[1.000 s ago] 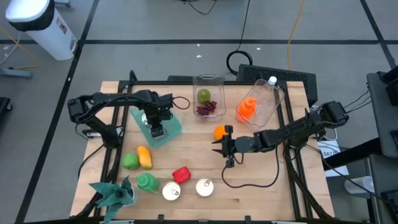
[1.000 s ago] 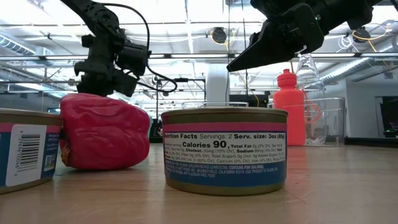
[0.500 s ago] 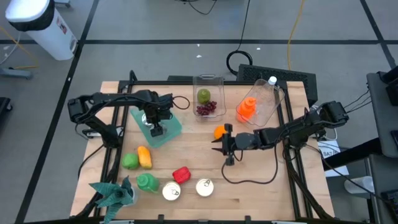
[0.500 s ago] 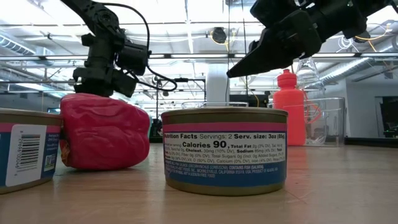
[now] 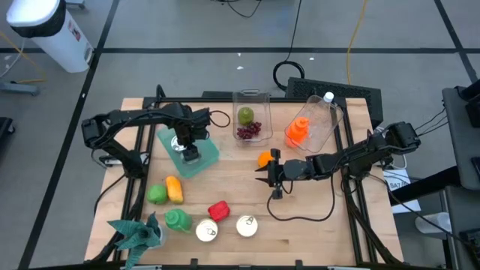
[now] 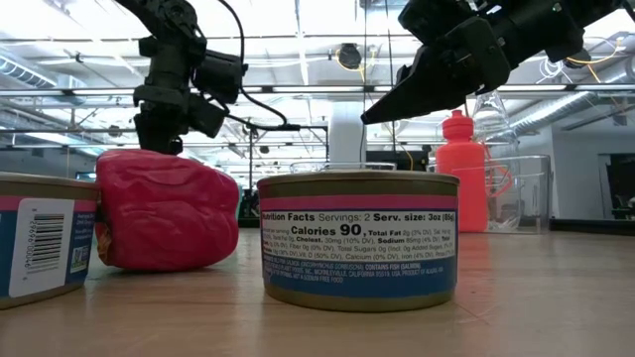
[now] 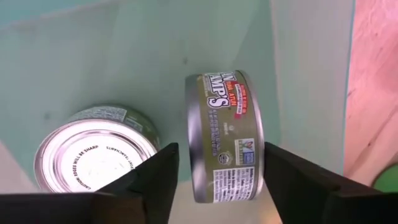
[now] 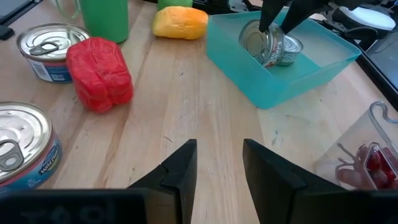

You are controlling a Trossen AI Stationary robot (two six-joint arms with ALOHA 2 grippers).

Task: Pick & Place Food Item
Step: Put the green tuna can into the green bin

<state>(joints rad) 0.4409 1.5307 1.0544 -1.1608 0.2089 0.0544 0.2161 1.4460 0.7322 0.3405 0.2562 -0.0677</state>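
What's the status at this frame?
Left gripper open, straddling a green-label can on its side in the teal tray. Second can lies beside it. Right gripper open, idle mid-table. Nothing blocking.

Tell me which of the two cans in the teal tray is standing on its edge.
The green-labelled can between the left gripper fingers stands on its edge, label showing. The other can beside it in the teal tray lies flat, lid up.

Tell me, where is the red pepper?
In the high view, the red pepper sits near the table's front edge, just behind two cans and right of the green bottle.
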